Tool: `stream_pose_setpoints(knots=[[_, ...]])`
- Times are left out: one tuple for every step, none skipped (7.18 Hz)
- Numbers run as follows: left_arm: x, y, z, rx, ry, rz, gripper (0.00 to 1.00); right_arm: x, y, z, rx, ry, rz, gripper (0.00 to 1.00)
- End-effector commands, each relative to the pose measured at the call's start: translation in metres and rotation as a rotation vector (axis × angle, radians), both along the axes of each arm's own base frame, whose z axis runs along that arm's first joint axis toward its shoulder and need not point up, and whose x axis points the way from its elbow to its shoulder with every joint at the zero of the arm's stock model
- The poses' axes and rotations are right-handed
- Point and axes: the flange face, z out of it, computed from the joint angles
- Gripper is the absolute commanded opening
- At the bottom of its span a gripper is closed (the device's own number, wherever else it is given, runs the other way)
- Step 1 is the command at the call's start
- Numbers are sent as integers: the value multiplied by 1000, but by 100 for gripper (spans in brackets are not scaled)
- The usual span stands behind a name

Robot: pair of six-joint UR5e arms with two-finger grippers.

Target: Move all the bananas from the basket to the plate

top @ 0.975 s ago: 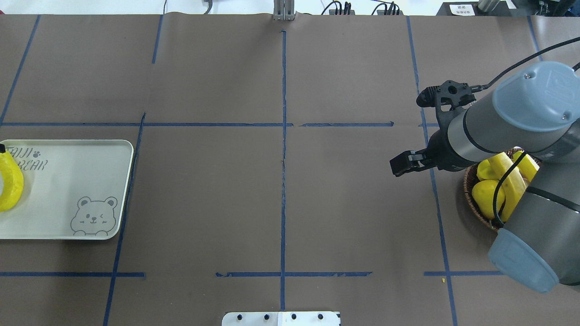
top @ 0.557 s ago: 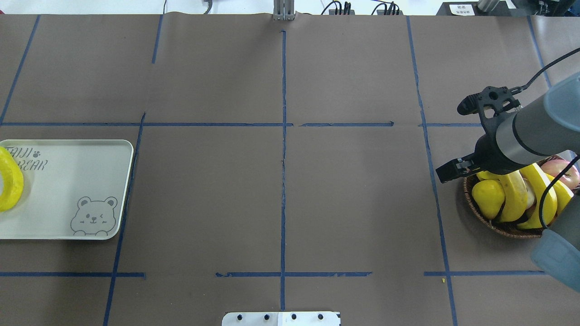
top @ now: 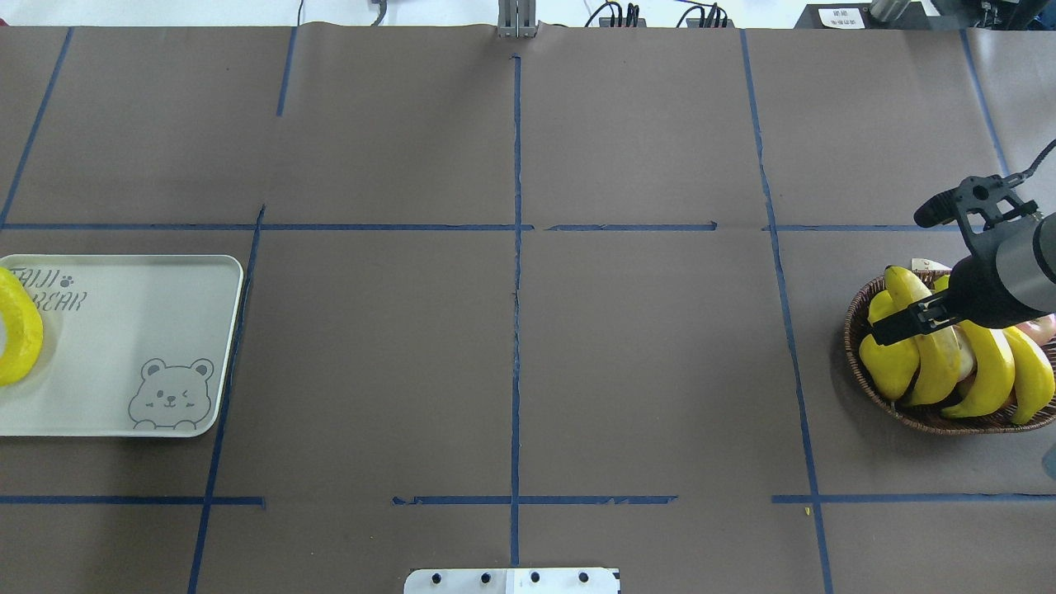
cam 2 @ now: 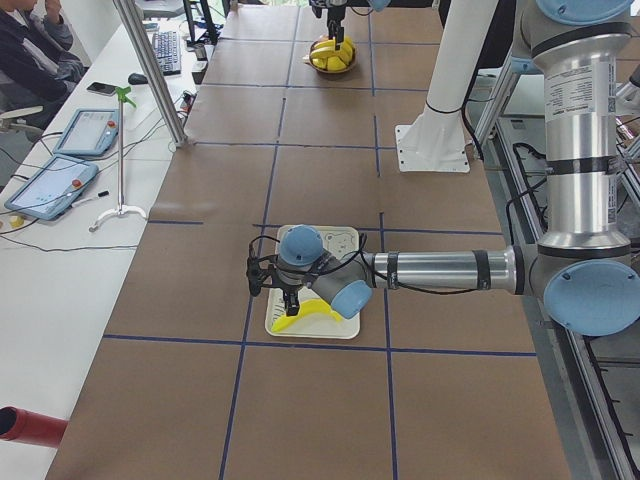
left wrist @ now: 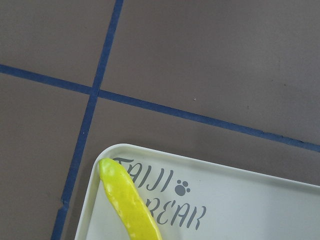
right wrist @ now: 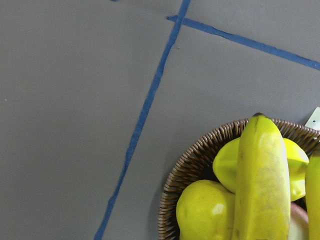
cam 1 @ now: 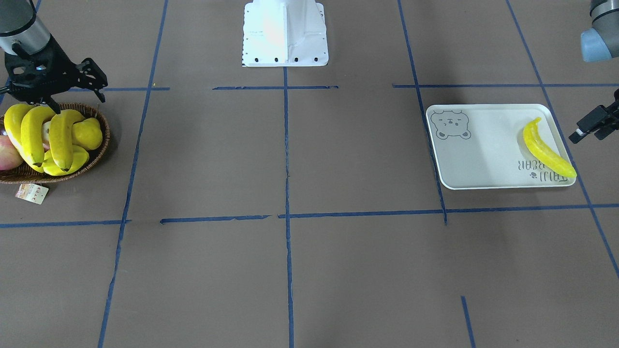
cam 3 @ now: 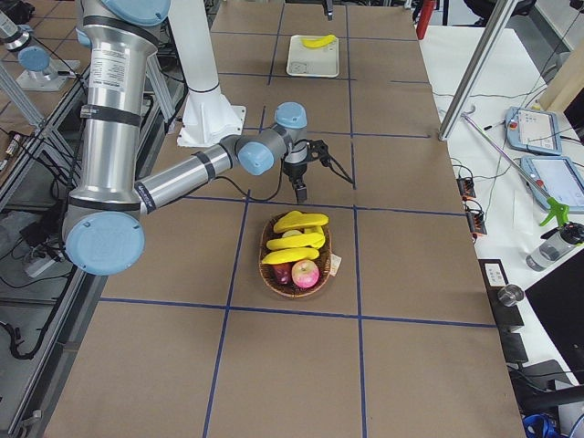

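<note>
Bananas (top: 936, 363) lie in two places: three rest side by side on top of the other fruit in the basket (top: 924, 422) at the robot's right end of the surface; a fourth banana (cam 1: 549, 151) lies along the outer edge of the plate (cam 1: 483, 154) at the left end, well apart from the rest; we judge the job about a quarter done.

The right gripper (top: 887, 330) hangs above the basket, over the banana nearest the middle of the surface; its jaws are wide open and hold nothing; by our judgement they are clear of the fruit. The left gripper (cam 1: 582, 130) sits just beside the plate, near the banana there; whether its jaws are open or closed we cannot tell.

We expect these bananas to be light and stiff, with a glossy skin that could slip; because of the curve, a grip near either end would let one swing or twist. We would take the nearest banana across its thick middle, jaws kept open and set crosswise to its length; it lies uppermost. A yellow pear (top: 889, 375) touches it on the inner side, and an apple (cam 1: 7, 152) sits at the outer side; a careless lift could drag either out.
</note>
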Motion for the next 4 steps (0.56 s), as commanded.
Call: stream_pose_setpoints(knots=[[0,1,0,2,0,0,100,3,3,35,2,-18,-2,99],[0,1,1,0,-1,-1,100,5,3,43,-13,-4,1,99],[-1,2,1,1,-1,-1,100,10,8,53,-24,12,-1,98],[-1,2,1,2,0,1,100,11,10,60,-26,29,0,98]])
